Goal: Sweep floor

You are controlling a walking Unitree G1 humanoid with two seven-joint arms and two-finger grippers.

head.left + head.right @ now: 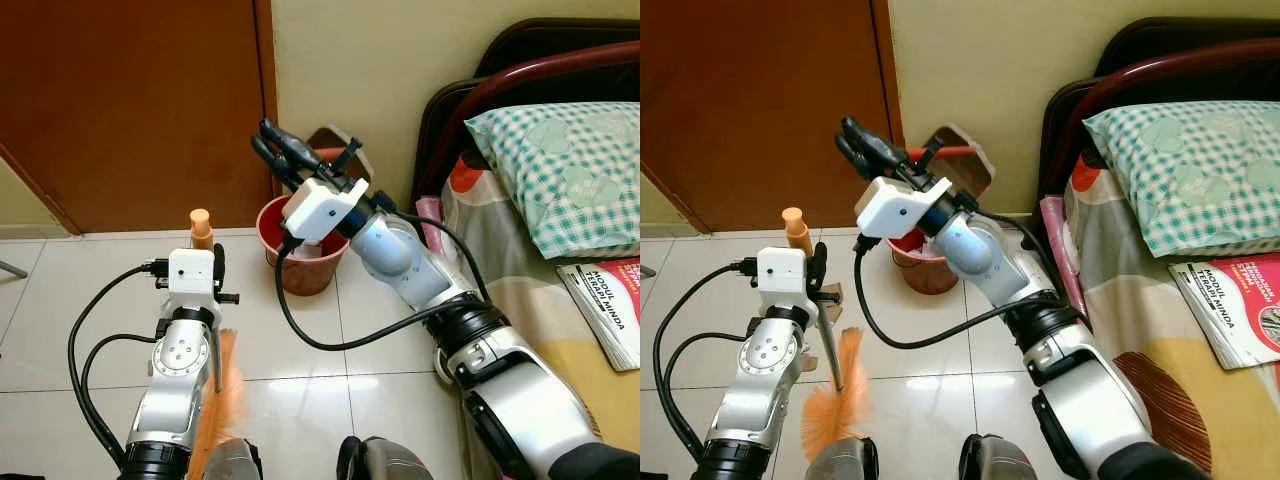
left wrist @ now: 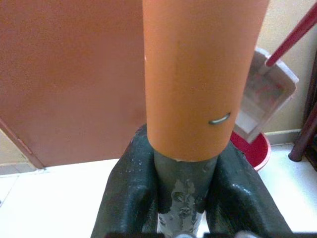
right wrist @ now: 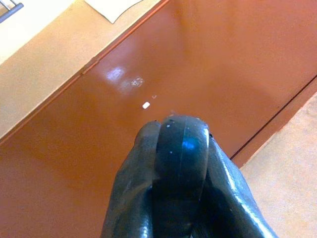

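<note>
figure: sweeping step in hand. we see the left tool (image 1: 210, 265) closed around the orange broom handle (image 2: 198, 74), its two black fingers (image 2: 131, 193) clamping the grey lower shaft; the handle's tip rises just above the wrist, and the orange bristles (image 1: 832, 400) fan out over the white tiled floor (image 1: 300, 370) near the robot's feet. the right tool (image 1: 280, 150) is raised in front of the brown door (image 1: 130, 100), its fingers pressed together on nothing. behind it a red bucket (image 1: 305, 265) stands on the floor by the wall, with a grey dustpan (image 1: 965, 155) on a red stick leaning over it. a bed (image 1: 1200, 330) with a checked pillow (image 1: 1185, 170) and a red booklet (image 1: 1245, 305) lies to the robot's right.

we judge the broom to be already in hand and the floor not yet gathered. the next move calls for drawing the bristles across the tiles toward the bucket corner, while the free right tool could lower to fetch the dustpan.
</note>
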